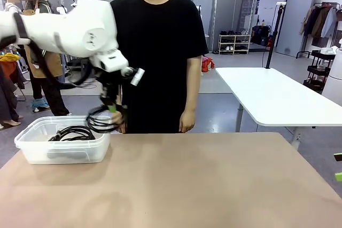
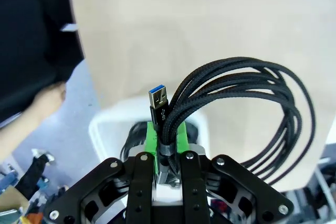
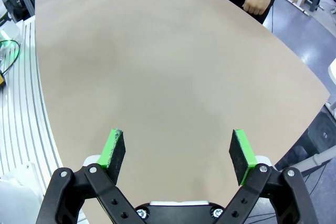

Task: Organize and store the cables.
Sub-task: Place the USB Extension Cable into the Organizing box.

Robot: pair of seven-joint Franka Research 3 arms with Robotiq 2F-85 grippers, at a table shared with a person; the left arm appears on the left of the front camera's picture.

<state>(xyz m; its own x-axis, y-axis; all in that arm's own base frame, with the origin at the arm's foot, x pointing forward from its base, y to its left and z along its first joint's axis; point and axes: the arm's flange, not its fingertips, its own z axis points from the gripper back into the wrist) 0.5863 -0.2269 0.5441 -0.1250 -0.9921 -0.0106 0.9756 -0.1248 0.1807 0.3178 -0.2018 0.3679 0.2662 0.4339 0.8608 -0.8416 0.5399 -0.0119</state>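
Braided black cable (image 2: 247,103) pinched, left end effector (image 2: 167,140).

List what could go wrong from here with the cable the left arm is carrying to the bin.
1. The left gripper pinches the coiled black braided cable only near its blue-tipped USB plug; the loose loops could slip or unwind.
2. In the front view the coil hangs near the right rim of the clear plastic bin, so loops might drape over the edge.
3. The person's hand hangs close by.
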